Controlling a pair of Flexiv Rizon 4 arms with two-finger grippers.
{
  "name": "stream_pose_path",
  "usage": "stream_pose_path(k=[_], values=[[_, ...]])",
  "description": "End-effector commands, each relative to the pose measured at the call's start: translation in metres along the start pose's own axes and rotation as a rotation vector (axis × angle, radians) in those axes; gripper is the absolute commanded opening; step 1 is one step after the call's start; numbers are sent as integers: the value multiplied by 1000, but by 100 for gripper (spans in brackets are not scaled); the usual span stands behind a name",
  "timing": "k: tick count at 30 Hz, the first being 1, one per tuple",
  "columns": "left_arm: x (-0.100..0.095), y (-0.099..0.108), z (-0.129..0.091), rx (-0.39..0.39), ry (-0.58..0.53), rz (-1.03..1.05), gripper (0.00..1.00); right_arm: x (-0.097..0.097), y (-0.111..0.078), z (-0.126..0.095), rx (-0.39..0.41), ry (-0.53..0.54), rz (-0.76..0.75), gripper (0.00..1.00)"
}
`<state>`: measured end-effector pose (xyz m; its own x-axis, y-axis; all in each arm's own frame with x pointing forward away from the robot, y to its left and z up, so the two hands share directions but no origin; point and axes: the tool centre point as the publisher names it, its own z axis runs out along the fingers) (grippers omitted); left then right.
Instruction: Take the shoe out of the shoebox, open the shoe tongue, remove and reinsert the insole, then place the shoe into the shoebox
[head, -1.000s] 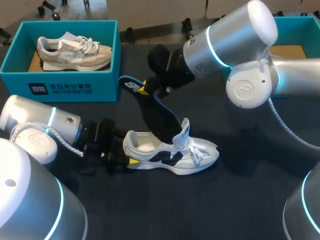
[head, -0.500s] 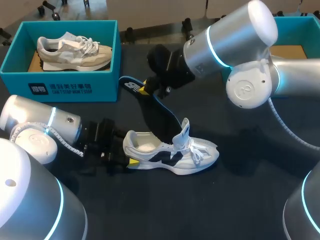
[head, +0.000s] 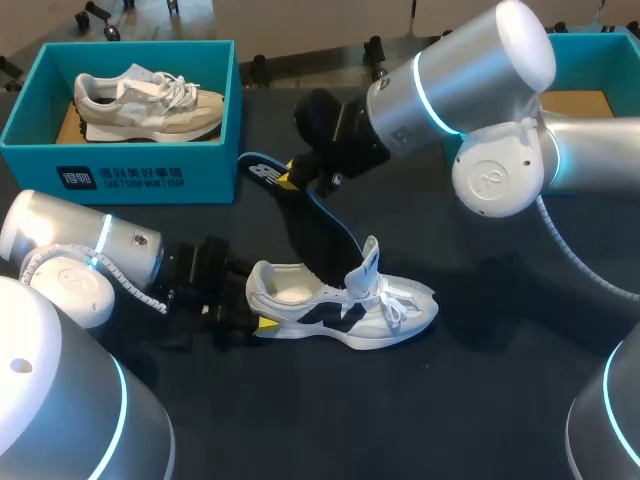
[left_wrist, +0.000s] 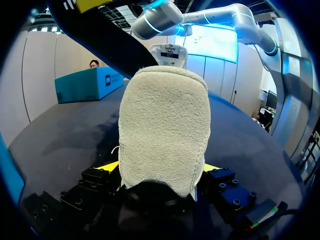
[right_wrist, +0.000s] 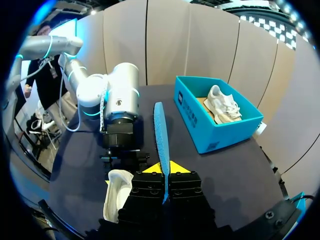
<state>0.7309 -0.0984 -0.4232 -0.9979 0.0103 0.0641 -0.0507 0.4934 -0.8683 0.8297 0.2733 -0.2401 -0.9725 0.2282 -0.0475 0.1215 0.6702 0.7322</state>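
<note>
A white and black shoe (head: 350, 305) lies on its sole on the dark table, toe pointing right, tongue pulled up. My left gripper (head: 255, 315) holds its heel from the left. In the left wrist view the fuzzy heel (left_wrist: 165, 125) fills the gap, with both yellow tips of the left gripper (left_wrist: 159, 167) against its sides. My right gripper (head: 290, 175) is shut on the rear end of a dark, blue-edged insole (head: 310, 225). The insole slants down, its front end inside the shoe's opening. From the right wrist, the insole (right_wrist: 161, 130) shows edge-on between the right gripper (right_wrist: 164, 167) tips, above the shoe (right_wrist: 117, 192).
A teal shoebox (head: 120, 165) at the back left holds a beige shoe (head: 150, 100). A second teal box (head: 610, 62) stands at the back right, partly hidden behind my right arm. In the right wrist view the first box (right_wrist: 210, 132) lies beside the insole.
</note>
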Motion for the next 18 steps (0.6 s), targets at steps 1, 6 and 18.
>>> stream_pose_path(k=[1,6,18], values=[[-1,1,2,-4,2,-1,0,3,-1,1,-2,-3,3,0],[-1,1,2,-4,2,-1,0,3,0,1,-10,-1,3,0],[-1,1,2,-4,2,-1,0,-4,12,-5,-38,-6,-15,0]])
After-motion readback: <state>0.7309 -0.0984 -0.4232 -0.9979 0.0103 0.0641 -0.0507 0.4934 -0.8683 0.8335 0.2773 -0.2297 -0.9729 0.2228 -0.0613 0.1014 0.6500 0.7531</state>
